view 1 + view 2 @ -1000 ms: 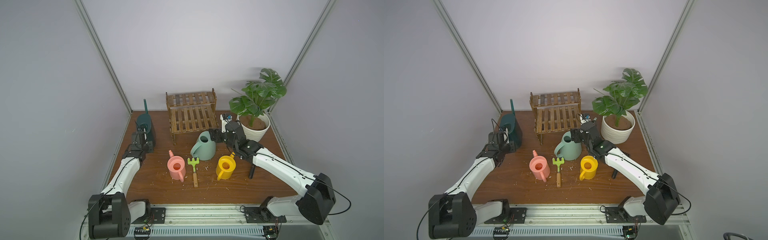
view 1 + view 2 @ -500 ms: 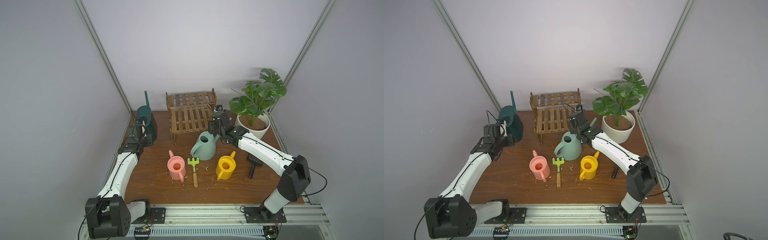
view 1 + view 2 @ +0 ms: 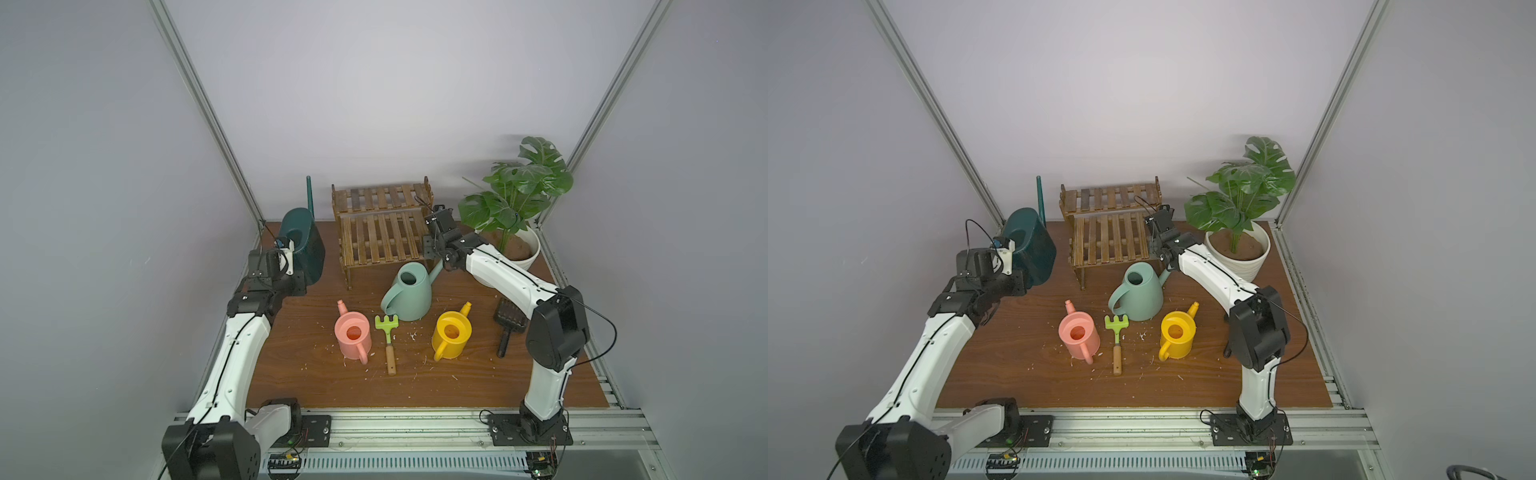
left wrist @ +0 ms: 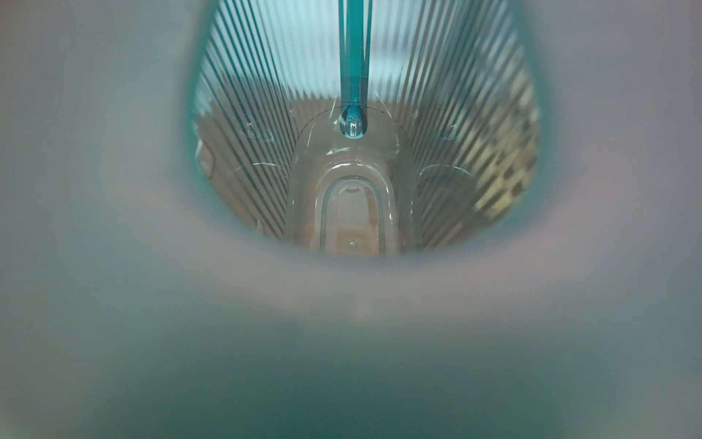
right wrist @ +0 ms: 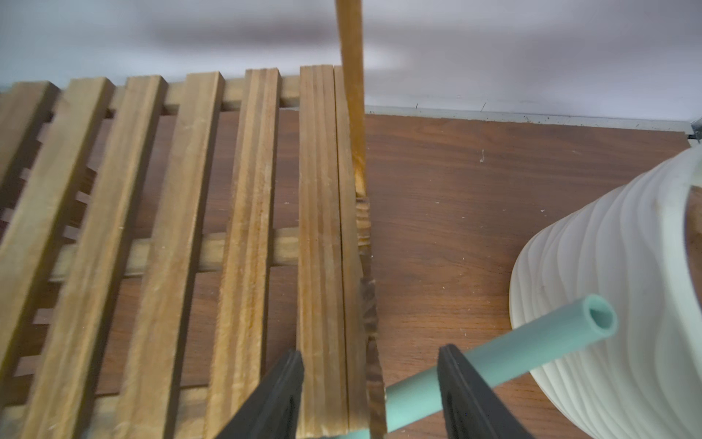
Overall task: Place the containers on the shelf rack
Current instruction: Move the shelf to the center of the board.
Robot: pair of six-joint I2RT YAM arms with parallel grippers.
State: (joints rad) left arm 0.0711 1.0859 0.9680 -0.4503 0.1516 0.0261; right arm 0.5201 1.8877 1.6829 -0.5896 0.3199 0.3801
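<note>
Progress check: shelf rack (image 3: 380,232) bare, zero of four cans up.
- Your left claw (image 3: 286,253) looks clamped on dark teal can (image 3: 305,249). It's tilted, beside rack's left end.
- Your right claw (image 5: 371,355) spread. Mint can (image 3: 409,297) spout (image 5: 532,334) runs between jaws, unpinched.
- Mint can, pink can (image 3: 353,336), yellow can (image 3: 452,334) sit on table (image 3: 457,382) before rack.

All four left.

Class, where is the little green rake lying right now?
In both top views the green rake lies flat on the table, between the pink can and the yellow can, just in front of the mint can.
</note>
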